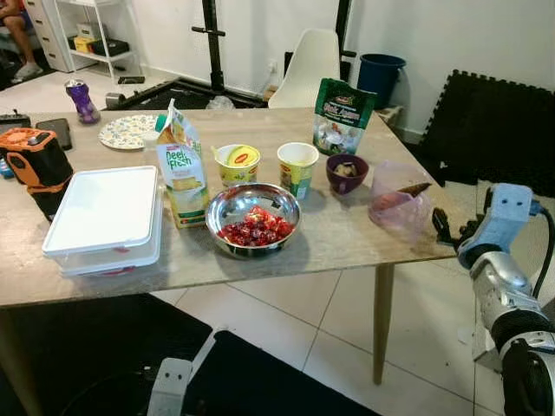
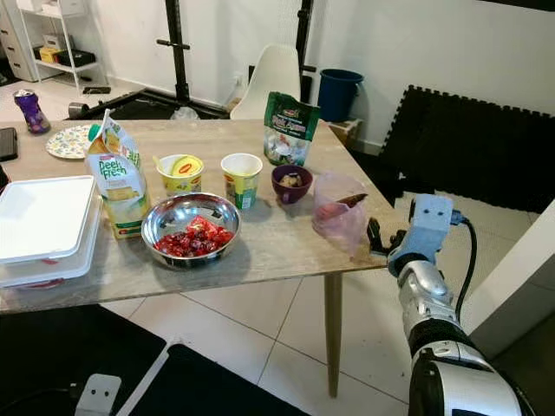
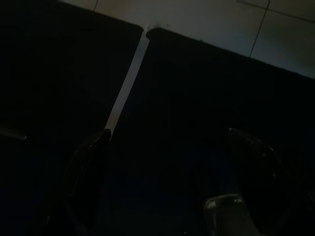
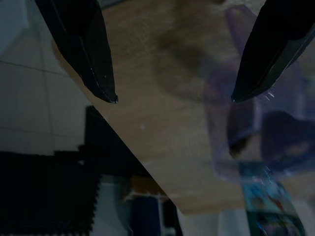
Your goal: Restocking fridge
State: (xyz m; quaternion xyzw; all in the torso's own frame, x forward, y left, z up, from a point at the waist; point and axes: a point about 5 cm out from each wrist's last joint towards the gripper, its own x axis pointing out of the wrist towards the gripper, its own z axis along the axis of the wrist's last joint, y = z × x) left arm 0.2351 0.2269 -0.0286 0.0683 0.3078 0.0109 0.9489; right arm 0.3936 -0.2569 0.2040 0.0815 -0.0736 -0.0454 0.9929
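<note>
Right end effector point(image 4: 174, 98) hovers at the worktop point(image 1: 347, 230) corner, fingers spread wide, holding nothing, just short of the clear plastic container point(image 1: 397, 204). Beyond that sit a purple bowl point(image 1: 347, 172), two cups, a steel bowl of red fruit point(image 1: 253, 220) and a carton reading "Peel Fresh" point(image 1: 181, 169). Left end effector point(image 3: 167, 147) hangs open over dark floor.

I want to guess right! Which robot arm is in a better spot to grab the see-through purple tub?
Probably the right. The right claw is open and raised at the table edge beside the see-through purple tub. The left claw hangs low over the dark floor mat.
</note>
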